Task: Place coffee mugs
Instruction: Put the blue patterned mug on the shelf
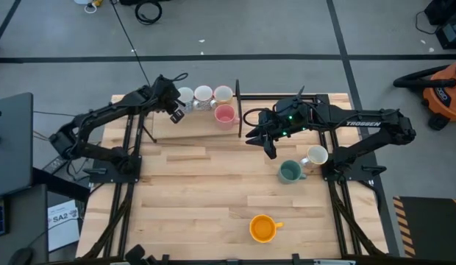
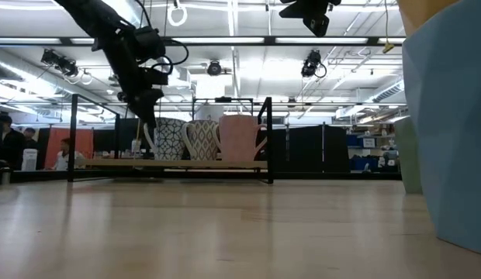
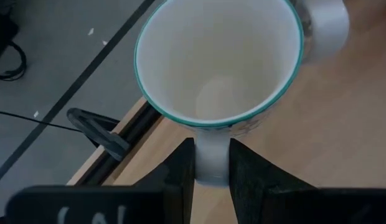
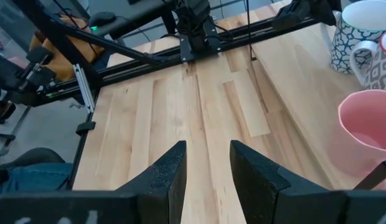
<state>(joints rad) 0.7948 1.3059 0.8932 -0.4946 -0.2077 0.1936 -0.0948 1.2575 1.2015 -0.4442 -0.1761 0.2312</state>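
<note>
Open tabletop between orange mug and rack.

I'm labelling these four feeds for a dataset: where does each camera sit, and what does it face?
High view: overhead, straight down on the wooden table; both arms show.
Low view: at table-top height, looking level toward the raised shelf; the left arm hangs in.
Left wrist view: down past the left gripper, its fingers on a teal-rimmed white ceramic mug's handle.
Right wrist view: past the open, empty right gripper across the table.
Shared: the pink ceramic mug shows in the high, low and right wrist views.
</note>
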